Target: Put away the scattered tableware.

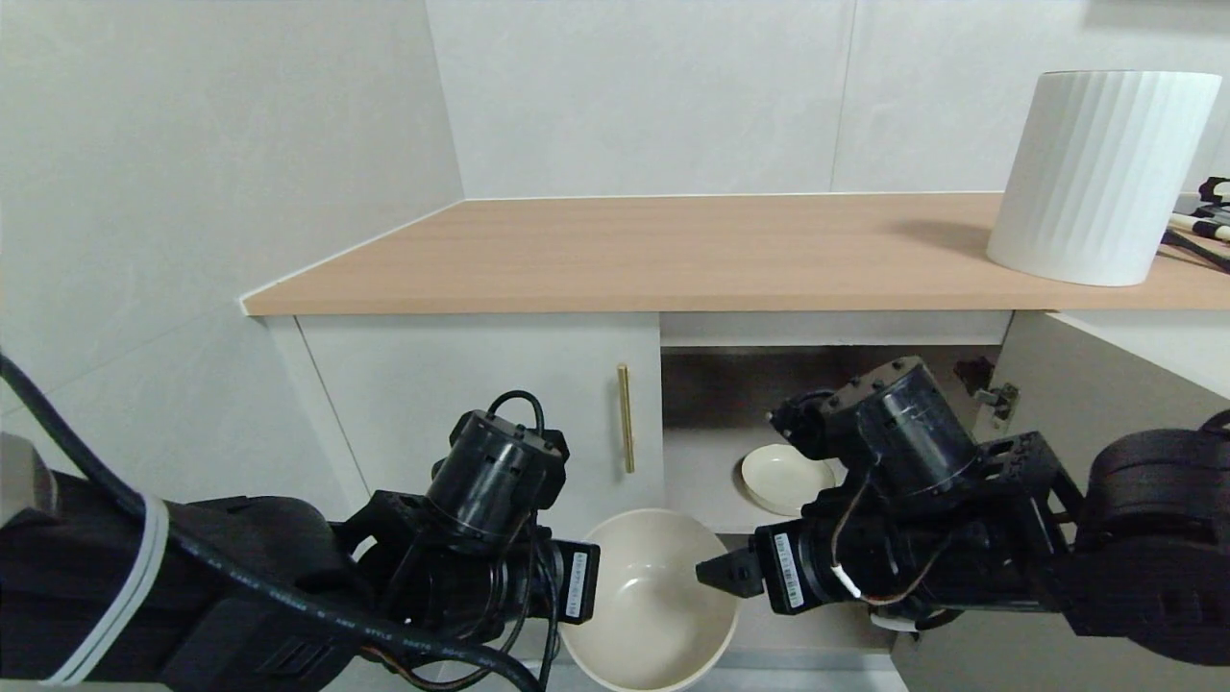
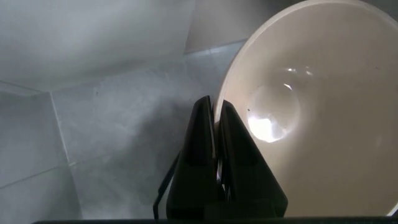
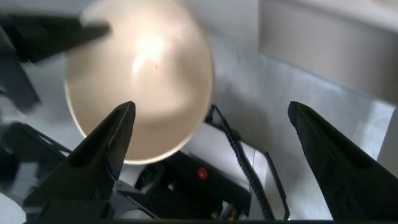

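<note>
Left gripper pinched onto rim of bowl, held low before cabinet, mouth tilted up toward head camera. Right gripper spread wide, just beside bowl's opposite side. Beyond, plate lying flat inside open cabinet half. Above, counter carrying white ribbed canister.

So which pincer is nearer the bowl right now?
Left. The left pincer is shut on the bowl's rim and holds it. The right pincer is open beside the opposite rim, with nothing in its grip.
</note>
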